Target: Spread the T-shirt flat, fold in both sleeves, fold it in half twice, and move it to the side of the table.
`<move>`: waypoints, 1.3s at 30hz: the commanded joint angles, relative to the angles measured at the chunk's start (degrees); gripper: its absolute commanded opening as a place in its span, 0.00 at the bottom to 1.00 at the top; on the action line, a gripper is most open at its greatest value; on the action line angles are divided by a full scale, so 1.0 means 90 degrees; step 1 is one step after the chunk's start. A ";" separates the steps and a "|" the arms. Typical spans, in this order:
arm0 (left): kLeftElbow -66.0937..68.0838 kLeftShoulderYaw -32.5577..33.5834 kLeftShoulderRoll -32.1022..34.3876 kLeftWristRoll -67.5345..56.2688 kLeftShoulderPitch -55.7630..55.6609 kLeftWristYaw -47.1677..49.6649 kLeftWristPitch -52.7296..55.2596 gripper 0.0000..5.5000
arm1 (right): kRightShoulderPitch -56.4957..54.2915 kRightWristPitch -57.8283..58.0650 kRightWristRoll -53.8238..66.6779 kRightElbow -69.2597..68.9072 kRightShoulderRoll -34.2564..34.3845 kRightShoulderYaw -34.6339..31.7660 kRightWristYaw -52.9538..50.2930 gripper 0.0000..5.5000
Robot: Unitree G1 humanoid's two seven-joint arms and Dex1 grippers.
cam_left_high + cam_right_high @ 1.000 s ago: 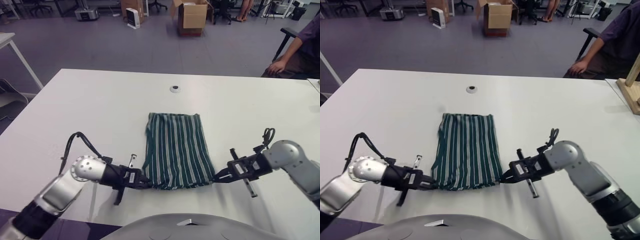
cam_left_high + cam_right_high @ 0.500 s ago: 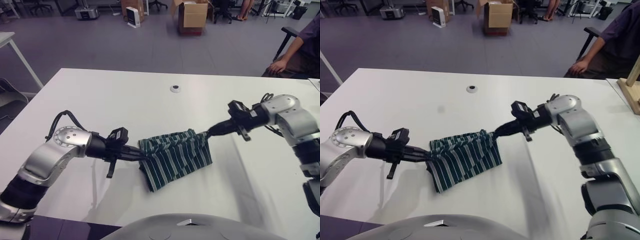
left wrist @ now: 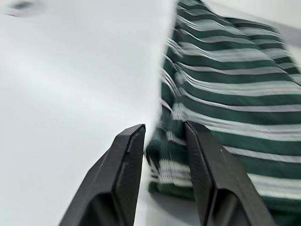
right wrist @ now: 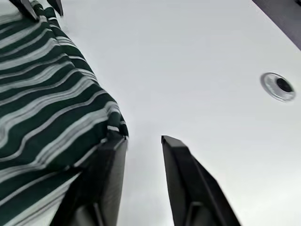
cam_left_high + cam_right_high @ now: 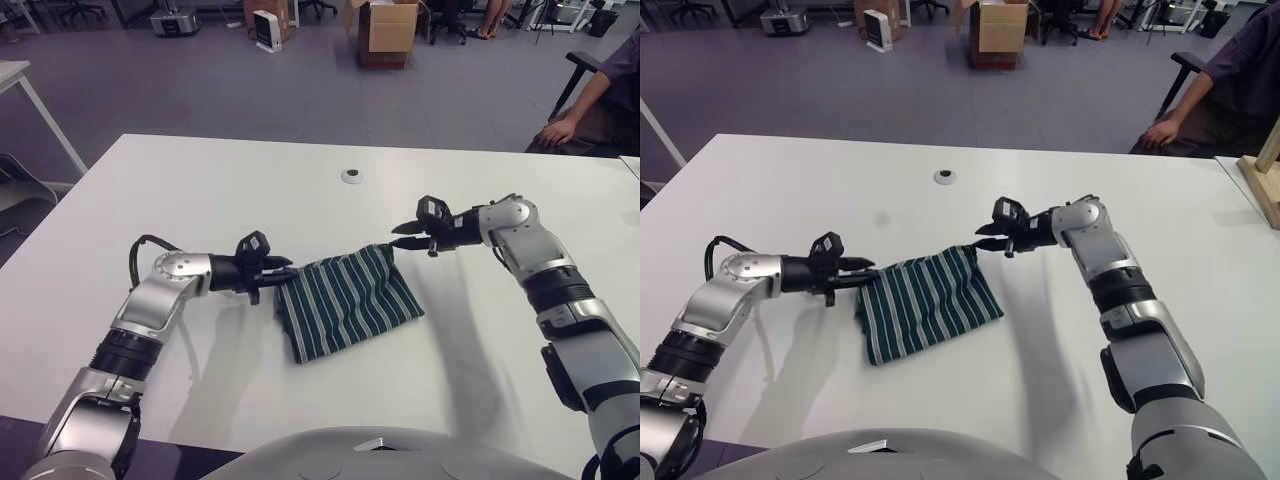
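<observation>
The green-and-white striped T-shirt (image 5: 345, 300) lies on the white table (image 5: 200, 190) as a folded, slightly skewed rectangle. My left gripper (image 5: 287, 270) rests at the shirt's left corner, open; in the left wrist view the cloth's edge (image 3: 225, 94) lies just beyond the spread fingers (image 3: 124, 165). My right gripper (image 5: 397, 234) sits at the shirt's far right corner, open. The right wrist view has that corner (image 4: 47, 94) lying beside one finger (image 4: 110, 160), not pinched.
A small round disc (image 5: 351, 176) is set in the table beyond the shirt. A wooden stand (image 5: 1265, 190) sits at the table's right edge. A person sits off the far right corner. Bare table surrounds the shirt on all sides.
Both grippers carried the shirt's near edge away from me, over onto the far edge, then opened and let go. The shirt now lies folded in half.
</observation>
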 commanded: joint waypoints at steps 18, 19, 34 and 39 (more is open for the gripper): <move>0.4245 0.1821 -0.0003 0.0589 0.0475 0.3531 -0.0689 0.50 | 0.1409 0.0997 0.0053 -0.1111 0.0432 -0.1059 -0.2226 0.39; 0.3974 0.2032 -0.0185 0.0426 0.0497 0.3608 -0.0878 0.50 | 0.1394 0.0960 0.0044 -0.0996 0.0555 -0.1177 -0.2529 0.39; 0.0002 0.2286 -0.1486 0.0766 0.0552 0.4847 -0.1476 0.50 | 0.0573 -0.1434 0.0201 0.1691 0.1765 -0.3243 -0.6773 0.39; 0.0265 0.2331 -0.1726 0.0982 0.0396 0.5126 -0.1635 0.50 | 0.0561 -0.1966 0.0535 0.1649 0.2190 -0.3287 -0.6501 0.39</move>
